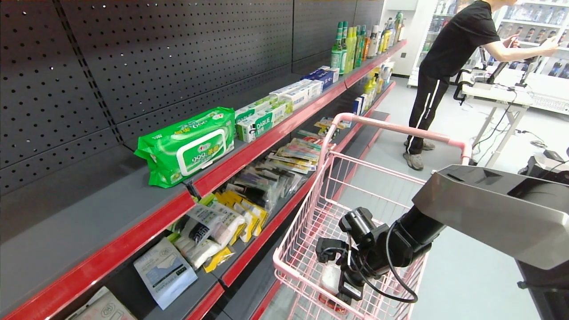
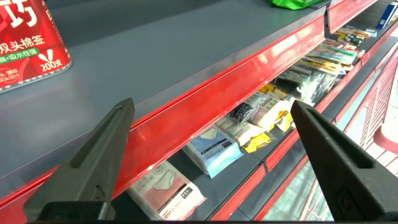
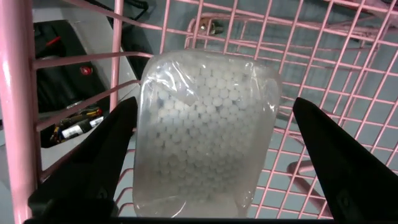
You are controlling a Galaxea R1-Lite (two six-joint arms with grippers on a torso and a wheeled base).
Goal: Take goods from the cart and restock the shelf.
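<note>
One pink cart, one green wipes pack

The shelf runs along the left of the cart. On its top board, level with the cart's basket, lies a pack of wipes. Boxes follow level with the handle, and bottles stand beyond it. Packets lie on the lower board, just left of the cart. Inside the cart, at its near left corner, a bag of swabs sits between the right gripper's spread fingers.

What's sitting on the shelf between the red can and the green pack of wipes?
Nothing. In the left wrist view the grey shelf top runs bare from the red can to the green pack.
</note>
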